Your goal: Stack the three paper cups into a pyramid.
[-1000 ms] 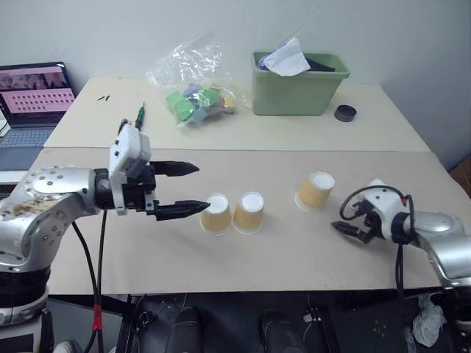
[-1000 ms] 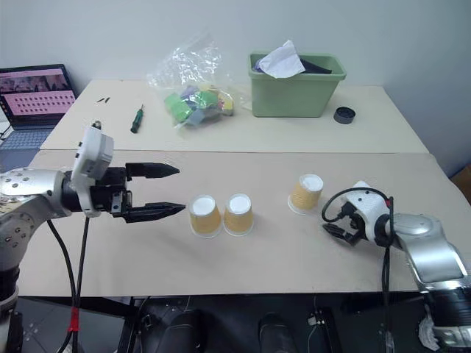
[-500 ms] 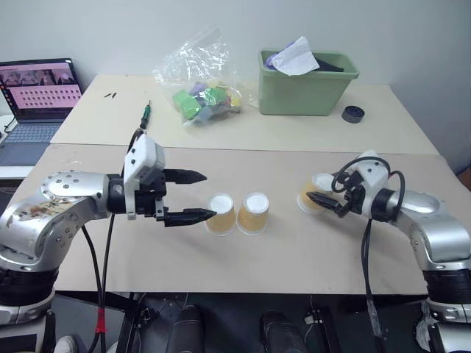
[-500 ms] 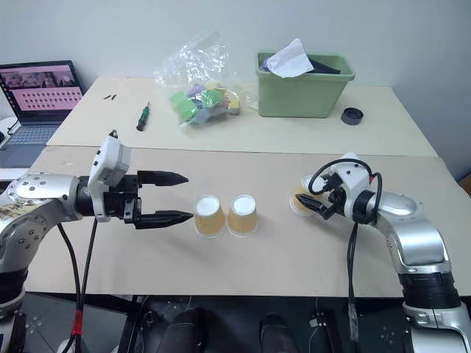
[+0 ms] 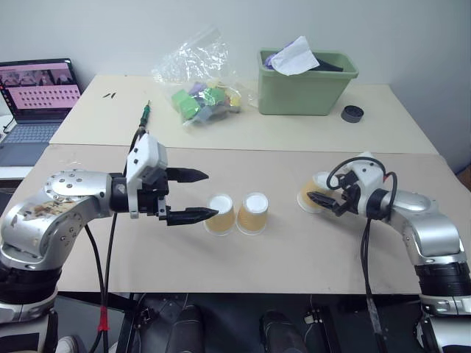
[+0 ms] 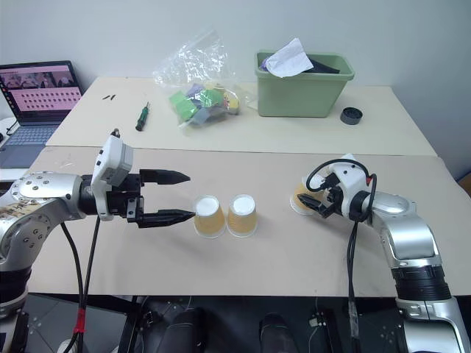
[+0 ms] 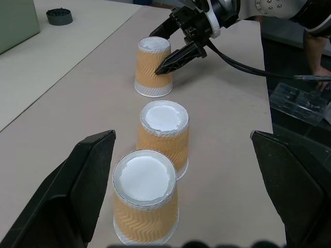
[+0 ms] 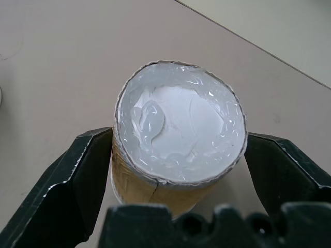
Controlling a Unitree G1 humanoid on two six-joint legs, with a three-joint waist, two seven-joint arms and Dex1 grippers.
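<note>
Three tan ribbed paper cups stand upside down on the near table, white bases up. Two stand side by side mid-table, the left one [image 5: 219, 215] and its neighbour [image 5: 254, 213]. The third cup [image 8: 181, 124] stands apart to their right. My right gripper [image 5: 314, 193] is open, with one finger [image 8: 77, 175] on each side of that cup, which rests on the table. To the left of the pair my left gripper [image 5: 211, 194] is open and points at them. Its lower fingertip [image 5: 210, 214] is higher than the left cup and clear of it. No cup is stacked on another.
On the far table stand a green bin [image 5: 302, 84] with white paper in it, a clear bag of coloured blocks [image 5: 199, 99], a green screwdriver [image 5: 145, 114] and a small black round part [image 5: 352, 113]. A laptop [image 5: 37, 92] sits at far left.
The camera has shifted. My right gripper has risen and moved in toward the third cup, so its fingers now straddle it. The left gripper and all cups stayed put.
</note>
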